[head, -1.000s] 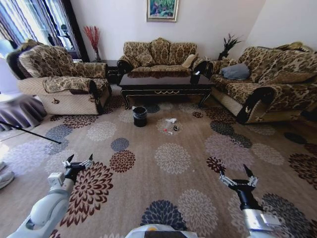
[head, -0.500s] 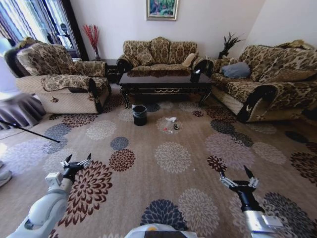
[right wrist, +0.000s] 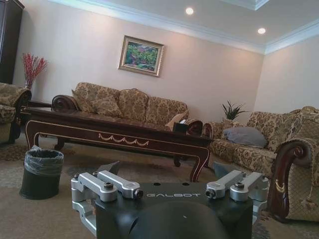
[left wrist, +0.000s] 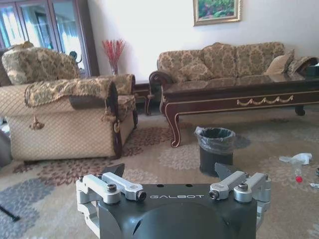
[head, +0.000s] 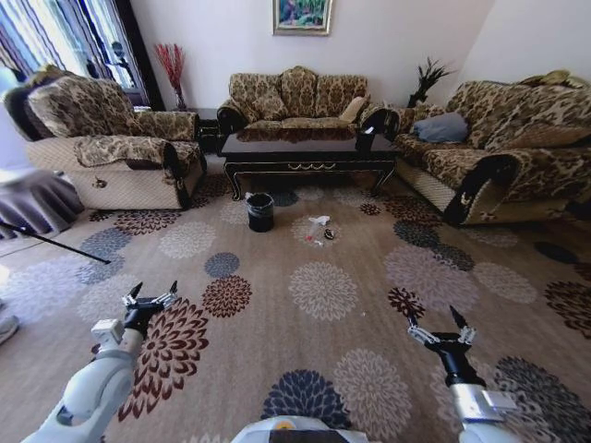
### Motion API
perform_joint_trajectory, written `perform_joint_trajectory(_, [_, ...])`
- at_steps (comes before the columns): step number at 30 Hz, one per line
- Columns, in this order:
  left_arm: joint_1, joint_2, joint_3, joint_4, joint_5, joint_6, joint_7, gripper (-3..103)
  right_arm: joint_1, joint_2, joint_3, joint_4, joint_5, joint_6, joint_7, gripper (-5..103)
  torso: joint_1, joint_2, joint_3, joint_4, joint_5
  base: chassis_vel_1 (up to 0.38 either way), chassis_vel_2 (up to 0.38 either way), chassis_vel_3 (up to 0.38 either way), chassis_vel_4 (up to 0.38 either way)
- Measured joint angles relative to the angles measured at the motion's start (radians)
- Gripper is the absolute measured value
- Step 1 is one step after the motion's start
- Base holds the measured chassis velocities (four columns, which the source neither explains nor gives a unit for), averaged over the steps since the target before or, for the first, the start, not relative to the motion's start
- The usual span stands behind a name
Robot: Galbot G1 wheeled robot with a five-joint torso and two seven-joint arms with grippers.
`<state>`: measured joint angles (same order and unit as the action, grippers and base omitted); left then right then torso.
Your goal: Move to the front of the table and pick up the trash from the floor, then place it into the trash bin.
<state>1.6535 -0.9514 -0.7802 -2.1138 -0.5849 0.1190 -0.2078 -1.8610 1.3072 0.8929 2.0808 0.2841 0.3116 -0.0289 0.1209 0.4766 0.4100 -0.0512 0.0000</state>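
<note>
The dark glossy table (head: 309,153) stands before the far sofa. On the patterned carpet floor (head: 323,295) in front of it sits the black trash bin (head: 260,211). To its right lies the trash: a white tissue (head: 319,221) and small scraps (head: 328,235). My left gripper (head: 152,296) and right gripper (head: 437,323) hang open and empty over the near carpet, far short of the trash. In the left wrist view the left gripper (left wrist: 169,170) faces the trash bin (left wrist: 215,149), the tissue (left wrist: 301,158) and a red-capped bottle (left wrist: 298,175). In the right wrist view the right gripper (right wrist: 164,169) faces the table (right wrist: 114,133) and trash bin (right wrist: 41,173).
An armchair (head: 111,148) stands at the left, a long sofa (head: 499,157) at the right and another sofa (head: 300,97) behind the table. A thin dark rod (head: 55,242) lies on the floor at the left. Wide open carpet stretches between me and the trash.
The whole head view has shifted a little, so the camera has moved. Both grippers sit at about the same spot in the picture, still open and empty.
</note>
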Motion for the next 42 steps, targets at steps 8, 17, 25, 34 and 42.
perform_joint_trajectory(8, [-0.013, 0.037, 0.014, -0.021, 0.071, -0.053, 0.033, 100, 0.004, -0.009, -0.002, -0.025, 0.026, 0.05, -0.025, 100, -0.012, -0.032, -0.019, -0.0004, 0.0, 0.0, 0.0, 0.0, 0.0])
perform_joint_trajectory(17, [0.016, 0.039, 0.034, -0.078, 0.047, -0.065, 0.147, 100, -0.006, -0.009, -0.011, -0.042, 0.031, 0.06, -0.04, 100, -0.025, -0.069, -0.044, -0.0002, 0.0001, 0.0, 0.0, 0.0, 0.0])
perform_joint_trajectory(25, [0.015, 0.015, 0.022, -0.091, 0.04, -0.064, 0.144, 100, 0.003, -0.003, -0.013, -0.045, 0.007, 0.072, -0.053, 100, -0.037, -0.099, -0.062, -0.0001, 0.0, 0.0, 0.0, 0.0, 0.0])
perform_joint_trajectory(34, [0.011, -0.001, 0.028, -0.092, 0.048, -0.033, 0.131, 100, 0.006, -0.008, -0.015, -0.042, 0.022, 0.047, -0.045, 100, -0.051, -0.138, -0.087, -0.0003, -0.0001, 0.0, 0.0, 0.0, 0.0])
perform_joint_trajectory(42, [0.023, -0.021, 0.028, -0.083, 0.048, -0.031, 0.132, 100, -0.006, -0.004, -0.015, -0.052, 0.014, 0.044, -0.036, 100, -0.062, -0.17, -0.108, -0.0006, 0.0, 0.0, 0.0, 0.0, 0.0])
